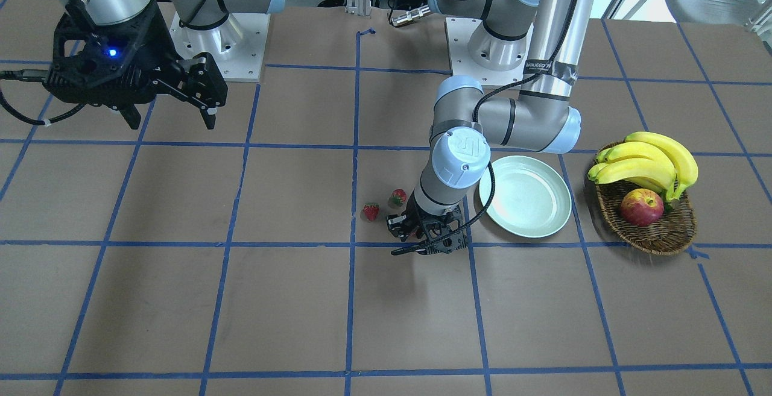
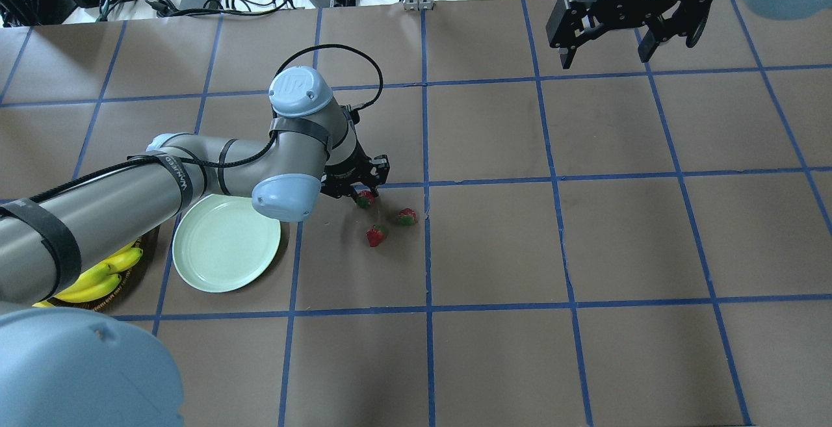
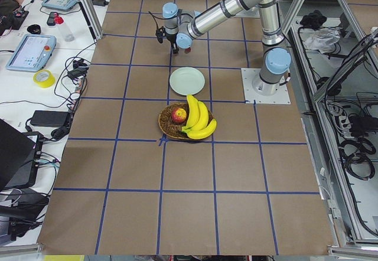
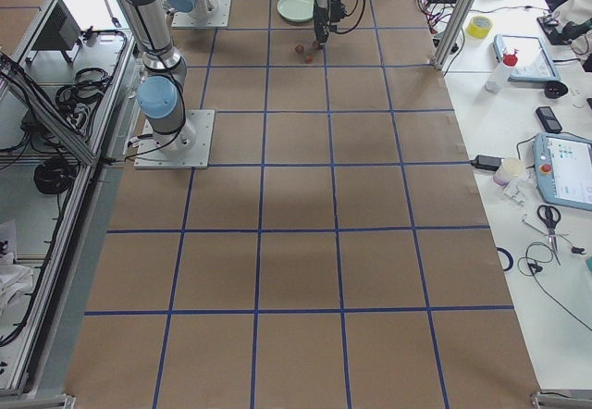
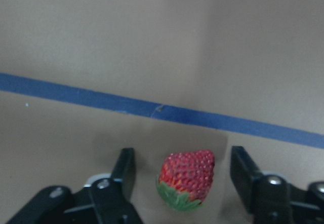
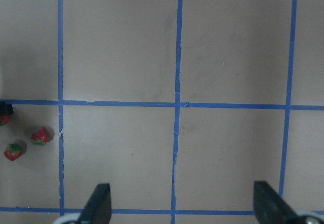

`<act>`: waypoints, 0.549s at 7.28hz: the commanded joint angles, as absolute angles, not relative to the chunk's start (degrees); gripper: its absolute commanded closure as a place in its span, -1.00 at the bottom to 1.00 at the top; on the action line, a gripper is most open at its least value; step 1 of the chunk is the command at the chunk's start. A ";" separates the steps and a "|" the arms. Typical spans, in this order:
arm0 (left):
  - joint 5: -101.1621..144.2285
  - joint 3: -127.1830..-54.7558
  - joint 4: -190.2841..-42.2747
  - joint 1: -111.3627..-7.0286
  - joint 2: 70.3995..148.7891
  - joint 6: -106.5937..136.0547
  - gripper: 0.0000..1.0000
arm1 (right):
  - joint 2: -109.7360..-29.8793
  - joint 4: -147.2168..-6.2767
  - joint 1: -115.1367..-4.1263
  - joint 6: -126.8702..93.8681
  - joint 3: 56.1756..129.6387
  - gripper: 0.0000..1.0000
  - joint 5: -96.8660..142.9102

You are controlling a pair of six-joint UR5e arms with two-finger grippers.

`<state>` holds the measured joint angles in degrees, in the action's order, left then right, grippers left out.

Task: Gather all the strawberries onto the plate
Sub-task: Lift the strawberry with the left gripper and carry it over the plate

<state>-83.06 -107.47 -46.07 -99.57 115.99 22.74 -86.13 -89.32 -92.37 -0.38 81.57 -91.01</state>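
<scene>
Three small red strawberries lie near the table's middle. My left gripper (image 2: pixel 363 194) is down at the table and open, with one strawberry (image 5: pixel 187 179) between its fingers (image 5: pixel 124 171) and a gap on each side. That strawberry (image 2: pixel 366 199) touches no finger. The other two strawberries (image 2: pixel 376 236) (image 2: pixel 407 216) lie loose just beside it, and show in the front view too (image 1: pixel 371 211) (image 1: pixel 398 197). The pale mint-green plate (image 2: pixel 225 243) is empty, a short way from the left gripper on the robot's left. My right gripper (image 2: pixel 627 30) is open and empty, high above the far right of the table.
A brown wicker basket (image 1: pixel 657 234) with bananas (image 1: pixel 651 161) and a red apple (image 1: pixel 642 207) stands beyond the plate (image 1: pixel 525 198) on the robot's left. Blue tape lines grid the brown table. Operators' gear lies on side tables.
</scene>
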 commanded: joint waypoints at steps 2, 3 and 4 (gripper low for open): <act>-90.82 -106.44 -49.81 -97.31 113.13 16.57 1.00 | -86.13 -89.38 -92.37 -0.35 81.30 -1.00 -91.14; -92.10 -105.91 -54.45 -92.86 111.46 10.96 1.00 | -86.13 -89.38 -92.37 -0.35 81.12 -1.00 -91.14; -92.20 -106.00 -58.93 -88.03 109.62 7.24 1.00 | -86.13 -89.38 -92.37 -0.35 81.21 -1.00 -91.14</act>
